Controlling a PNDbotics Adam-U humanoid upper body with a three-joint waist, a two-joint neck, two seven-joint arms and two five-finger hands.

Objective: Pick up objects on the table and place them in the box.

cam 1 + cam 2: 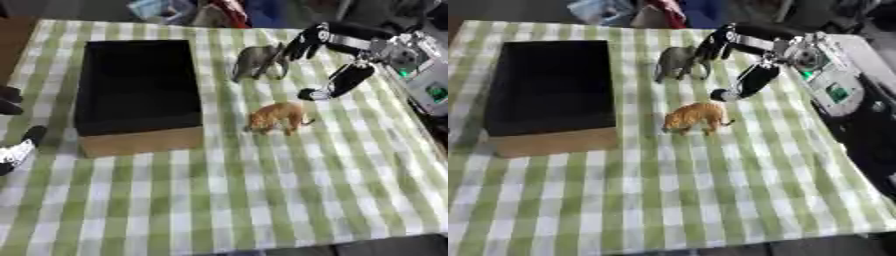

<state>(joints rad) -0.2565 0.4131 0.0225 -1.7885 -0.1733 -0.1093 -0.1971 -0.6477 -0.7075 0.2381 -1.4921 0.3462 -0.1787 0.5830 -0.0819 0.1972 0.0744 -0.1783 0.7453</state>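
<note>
**Right hand at grey animal, both toys still on table**

Ref landmark: black box (138,85), open top, tan lower front, sitting on green/white check cloth over the table (262,200).

- Grey elephant-like figure (259,62): upright, to the right of box, level w/ its far half. Not in box.
- Orange-brown animal figure (278,118): upright, right of box, nearer me than the grey one, level w/ box's near edge. Not in box.
- My right hand (308,40): comes in from upper right, fingers straight-ish, spread, reaching over right end of grey figure; thumb (337,84) hangs between the two figures. Nothing grasped; contact w/ grey figure — can't tell.
- My left hand (17,147): left of box at view edge, only partly seen; finger state can't tell.
</note>
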